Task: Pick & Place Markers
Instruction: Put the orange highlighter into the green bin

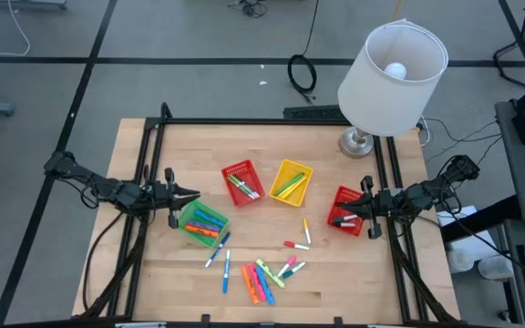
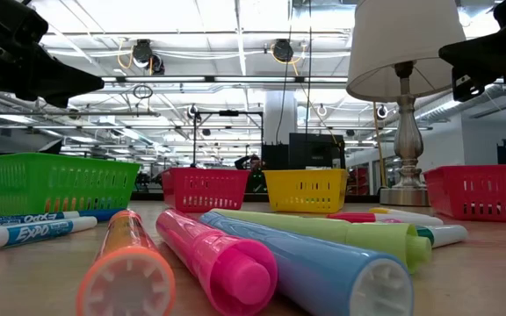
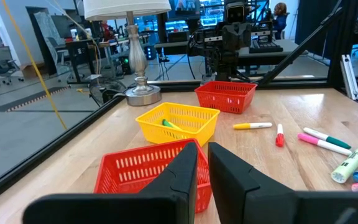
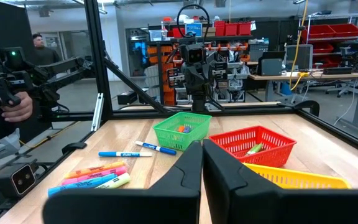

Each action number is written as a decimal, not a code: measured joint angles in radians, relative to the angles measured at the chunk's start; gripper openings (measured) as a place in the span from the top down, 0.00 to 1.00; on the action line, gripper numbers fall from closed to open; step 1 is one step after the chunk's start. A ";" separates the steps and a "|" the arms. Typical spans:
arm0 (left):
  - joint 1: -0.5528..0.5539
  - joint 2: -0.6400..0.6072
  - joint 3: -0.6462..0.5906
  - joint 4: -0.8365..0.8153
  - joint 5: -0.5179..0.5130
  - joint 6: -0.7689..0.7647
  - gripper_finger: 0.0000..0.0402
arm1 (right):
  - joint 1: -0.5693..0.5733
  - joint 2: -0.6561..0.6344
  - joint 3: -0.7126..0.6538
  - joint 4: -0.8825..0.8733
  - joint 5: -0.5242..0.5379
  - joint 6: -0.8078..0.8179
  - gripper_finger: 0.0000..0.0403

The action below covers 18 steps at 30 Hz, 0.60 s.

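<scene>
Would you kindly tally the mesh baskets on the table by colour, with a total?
Red baskets: 2, one left of the yellow one and one by the right gripper
Yellow basket: 1
Green basket: 1
Total: 4 baskets

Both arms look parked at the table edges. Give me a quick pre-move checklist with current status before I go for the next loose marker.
1. Left gripper empty, above the green basket: ok.
2. Right gripper shut, nothing held, over the right red basket: ok.
3. Loose markers left on the table: not ok, many remain.
4. Yellow basket upright: ok.
5. Lamp away from the markers: ok.
6. Person beyond the table frame: cannot tell if clear of reach.
</scene>
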<state>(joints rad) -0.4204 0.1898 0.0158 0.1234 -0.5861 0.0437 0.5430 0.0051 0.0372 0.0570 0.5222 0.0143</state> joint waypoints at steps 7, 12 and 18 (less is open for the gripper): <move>0.000 0.000 0.000 0.000 0.000 0.000 0.88 | 0.000 0.000 0.000 0.000 0.000 0.000 1.00; 0.000 0.000 0.000 0.000 0.000 0.001 0.88 | 0.000 0.000 0.000 0.000 0.000 0.000 1.00; 0.000 0.000 0.000 0.000 0.000 0.003 0.88 | 0.000 0.000 0.000 0.009 0.000 0.000 1.00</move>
<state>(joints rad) -0.4204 0.1898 0.0158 0.1234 -0.5861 0.0471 0.5430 0.0051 0.0372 0.0663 0.5220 0.0142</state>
